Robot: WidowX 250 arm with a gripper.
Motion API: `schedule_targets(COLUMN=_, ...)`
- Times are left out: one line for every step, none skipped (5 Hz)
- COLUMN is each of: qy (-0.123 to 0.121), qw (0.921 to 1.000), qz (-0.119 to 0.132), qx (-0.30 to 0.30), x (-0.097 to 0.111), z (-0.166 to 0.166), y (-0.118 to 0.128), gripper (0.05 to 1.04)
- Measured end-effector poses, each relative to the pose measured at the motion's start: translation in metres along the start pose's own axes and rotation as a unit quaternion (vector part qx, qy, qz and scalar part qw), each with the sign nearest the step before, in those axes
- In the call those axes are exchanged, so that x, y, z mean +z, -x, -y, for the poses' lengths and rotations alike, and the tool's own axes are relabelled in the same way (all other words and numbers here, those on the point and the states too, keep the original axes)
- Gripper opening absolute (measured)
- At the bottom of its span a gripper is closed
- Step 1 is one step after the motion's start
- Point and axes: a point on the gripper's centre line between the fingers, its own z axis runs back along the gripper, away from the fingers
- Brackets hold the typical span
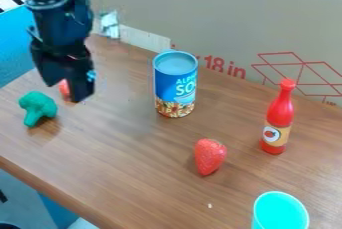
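Left of the soup can as the camera sees it, the black pincer is hanging low over the wooden tabletop; a small red object is showing right at the pincer, partly hidden by it; I cannot tell whether the pincer is grasping it, nor whether the pincer is clenching or staying released; farther left of the can, the green toy broccoli is lying just beside the red object; the can itself is standing upright; nearer the camera than the can, and to its right, the toy strawberry is lying; farther right of the can, the red ketchup bottle is standing upright; nearest the camera, the turquoise cup is standing; behind the can, a cardboard panel is rising.
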Motion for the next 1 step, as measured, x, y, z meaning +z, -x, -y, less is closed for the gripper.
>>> schedule_targets(qy=0.024, qw=0.9991, qz=-0.022, qx=0.026, x=-0.0020, z=-0.0315, y=-0.0078, gripper=0.998)
